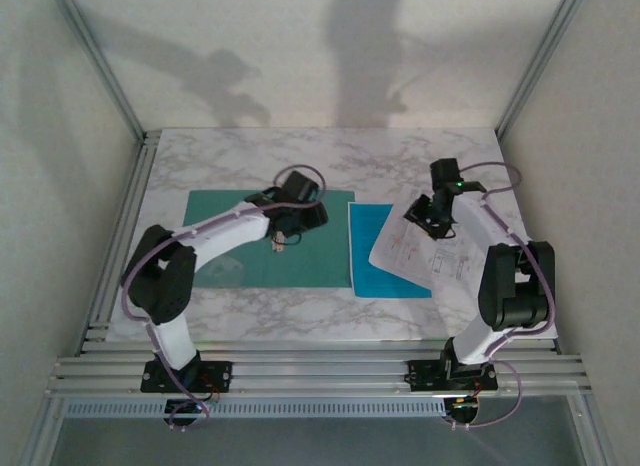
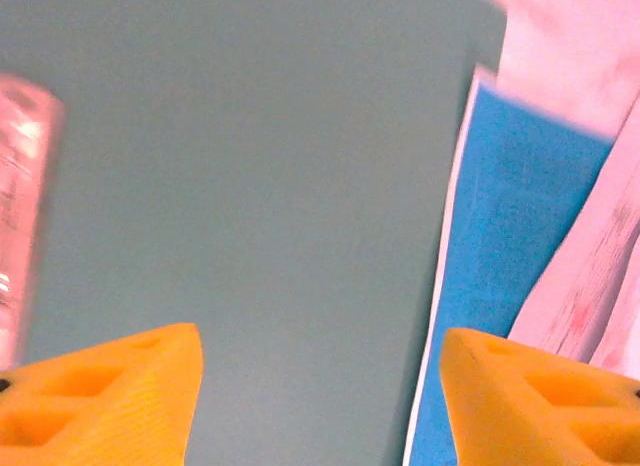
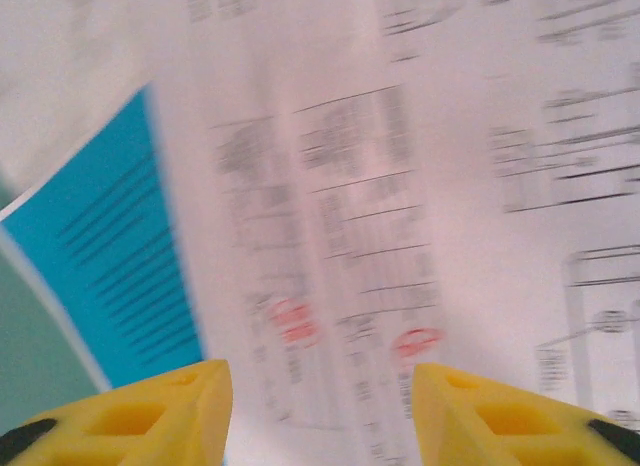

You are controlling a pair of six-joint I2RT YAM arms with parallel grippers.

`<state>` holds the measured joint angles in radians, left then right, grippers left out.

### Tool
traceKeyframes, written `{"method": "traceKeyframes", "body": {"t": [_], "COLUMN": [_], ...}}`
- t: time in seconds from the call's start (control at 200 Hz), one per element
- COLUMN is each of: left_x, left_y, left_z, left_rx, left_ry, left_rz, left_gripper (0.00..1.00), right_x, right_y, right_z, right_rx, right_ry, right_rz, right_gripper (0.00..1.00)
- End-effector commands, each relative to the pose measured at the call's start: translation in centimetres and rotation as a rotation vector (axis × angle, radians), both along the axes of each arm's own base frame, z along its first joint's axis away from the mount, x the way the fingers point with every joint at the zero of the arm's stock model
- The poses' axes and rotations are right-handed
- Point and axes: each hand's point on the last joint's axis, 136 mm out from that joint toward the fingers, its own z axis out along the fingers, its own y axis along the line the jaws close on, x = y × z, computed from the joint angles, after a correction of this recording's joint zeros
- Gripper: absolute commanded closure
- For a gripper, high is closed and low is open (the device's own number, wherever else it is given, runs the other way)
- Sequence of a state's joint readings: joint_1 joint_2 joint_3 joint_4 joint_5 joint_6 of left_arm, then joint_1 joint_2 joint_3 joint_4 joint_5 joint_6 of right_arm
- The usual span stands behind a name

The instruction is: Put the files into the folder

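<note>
tabletop (image 1: 230,151): white-grey marble, around left end effector (image 1: 283,238) | back wall (image 1: 300,46): plain white, beyond it, soft shadows | frame rails (image 1: 320,371): aluminium

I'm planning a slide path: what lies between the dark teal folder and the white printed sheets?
The cyan-blue sheet: in the top view its uncovered left strip sits between the folder and the white sheets, which overlap its right side.

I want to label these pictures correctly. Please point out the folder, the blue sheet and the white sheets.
folder (image 1: 320,261): top external view, bare lower right part.
blue sheet (image 1: 375,281): top external view, lower left part.
white sheets (image 3: 350,236): right wrist view, printed middle of the top sheet.
</note>
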<state>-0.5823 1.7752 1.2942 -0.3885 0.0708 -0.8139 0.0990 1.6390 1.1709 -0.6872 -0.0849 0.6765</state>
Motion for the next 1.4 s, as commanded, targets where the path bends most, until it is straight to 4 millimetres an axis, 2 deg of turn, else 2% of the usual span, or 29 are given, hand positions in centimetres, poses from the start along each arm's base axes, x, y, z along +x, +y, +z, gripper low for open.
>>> {"method": "traceKeyframes", "body": {"t": [0.0,0.08,0.125,0.265,0.345,0.476,0.591,0.741,1.071,1.397], "left_x": [0.5,1.0,1.2,1.3,0.9,-0.2,-1.7,-2.6,-2.3,-0.7], "left_y": [6.4,9.1,9.9,9.6,9.1,7.3,5.2,2.3,-3.3,-6.8], "left_z": [-1.2,-2.4,-3.3,-5.9,-6.8,-8.2,-9.4,-8.7,-8.0,-6.7], "left_rx": [0.087,0.12,0.128,0.127,0.108,0.091,0.07,0.022,-0.096,-0.145], "left_ry": [0.065,0.086,0.102,0.143,0.145,0.151,0.176,0.138,0.121,0.074], "left_rz": [0.087,0.1,0.089,0.033,0.023,-0.001,-0.02,-0.024,-0.067,-0.125], "left_gripper": [0.38,0.38,0.39,0.4,0.4,0.44,0.46,0.47,0.47,0.45], "right_x": [-1.9,-2.0,-2.2,-2.9,-3.0,-3.3,-3.4,-3.5,-3.5,-3.6], "right_y": [-2.4,-4.3,-5.1,-7.1,-7.3,-5.9,-4.6,-2.2,1.3,3.8], "right_z": [-2.0,-2.9,-3.5,-5.0,-5.7,-7.3,-7.9,-8.0,-7.8,-7.7], "right_rx": [-0.036,-0.057,-0.069,-0.064,-0.054,0.015,0.064,0.105,0.119,0.136], "right_ry": [0.121,0.165,0.198,0.256,0.27,0.31,0.311,0.32,0.311,0.303], "right_rz": [-0.065,-0.114,-0.139,-0.201,-0.195,-0.163,-0.141,-0.066,0.022,0.066], "right_gripper": [0.49,0.49,0.49,0.48,0.48,0.48,0.49,0.49,0.49,0.5]}}
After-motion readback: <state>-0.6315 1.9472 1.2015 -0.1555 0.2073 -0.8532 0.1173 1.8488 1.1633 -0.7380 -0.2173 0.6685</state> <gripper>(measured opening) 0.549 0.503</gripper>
